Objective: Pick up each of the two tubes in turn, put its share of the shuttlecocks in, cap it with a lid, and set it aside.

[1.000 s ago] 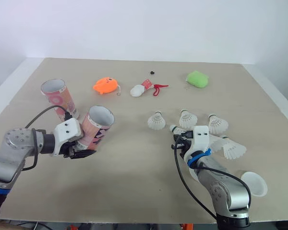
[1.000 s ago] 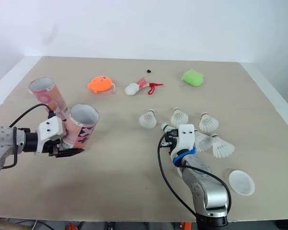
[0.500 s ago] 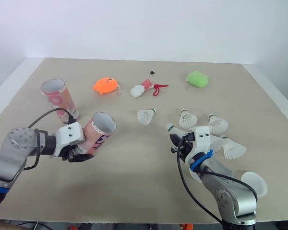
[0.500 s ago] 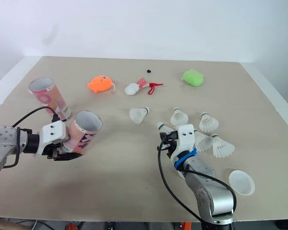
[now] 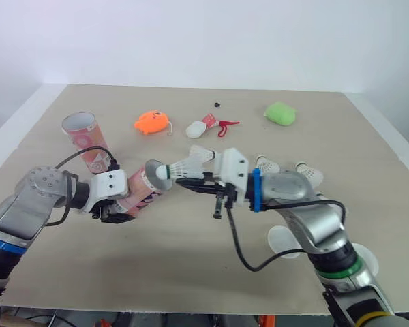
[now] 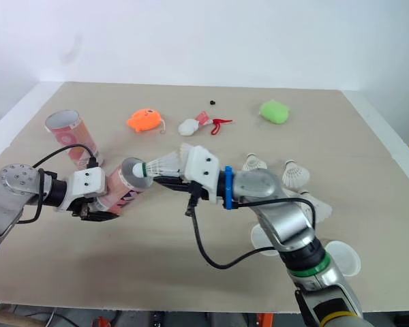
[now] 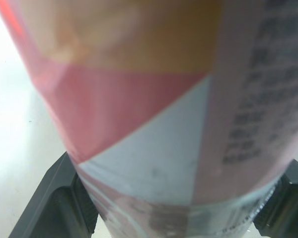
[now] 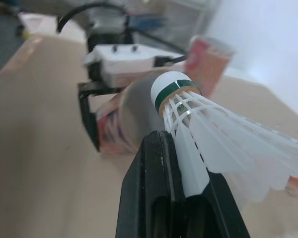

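Two tubes (image 5: 82,133) (image 5: 140,191), two lids (image 6: 262,238) (image 6: 346,257), five visible shuttlecocks (image 5: 184,165) (image 5: 204,152) (image 5: 266,163) (image 5: 308,174) (image 6: 320,206)

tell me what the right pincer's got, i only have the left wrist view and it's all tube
Observer: The right pincer is shut on a white shuttlecock.
Operator: where's the cork end
Observer: The cork is right at the open mouth of the tilted tube held in the left pincer, pointing in.
Operator: other tube ok
Observer: The second tube stands upright on the table, apart from the held one and uncapped.
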